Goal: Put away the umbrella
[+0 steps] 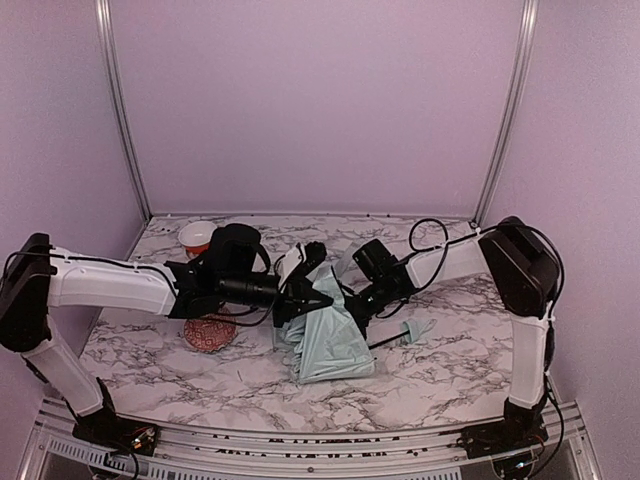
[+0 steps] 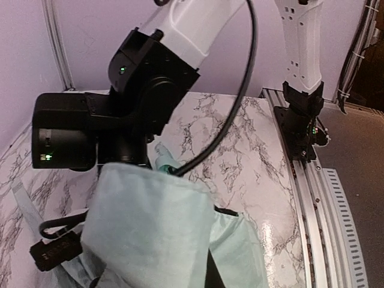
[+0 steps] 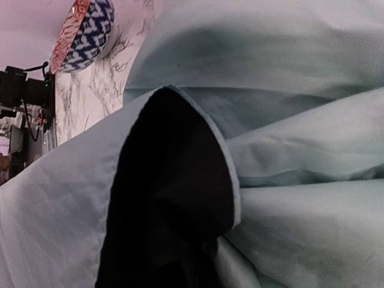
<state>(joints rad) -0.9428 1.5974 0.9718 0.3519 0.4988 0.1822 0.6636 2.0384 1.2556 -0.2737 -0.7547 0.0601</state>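
The umbrella (image 1: 330,345) lies collapsed at mid-table, its pale mint-green fabric bunched into a tent. Its thin black shaft runs right to the small mint handle (image 1: 418,330). My left gripper (image 1: 303,297) is at the fabric's upper left edge and holds a fold up off the table. In the left wrist view the raised fabric (image 2: 150,228) covers my fingers. My right gripper (image 1: 352,303) presses into the fabric's upper right edge. The right wrist view shows mostly mint fabric (image 3: 288,198) and black lining (image 3: 171,198); its fingers are hidden.
A red patterned bowl (image 1: 209,332) sits just left of the umbrella, under my left arm; it also shows in the right wrist view (image 3: 84,33). An orange bowl with a white inside (image 1: 197,236) stands at the back left. The table's rail (image 2: 318,204) runs along the front edge.
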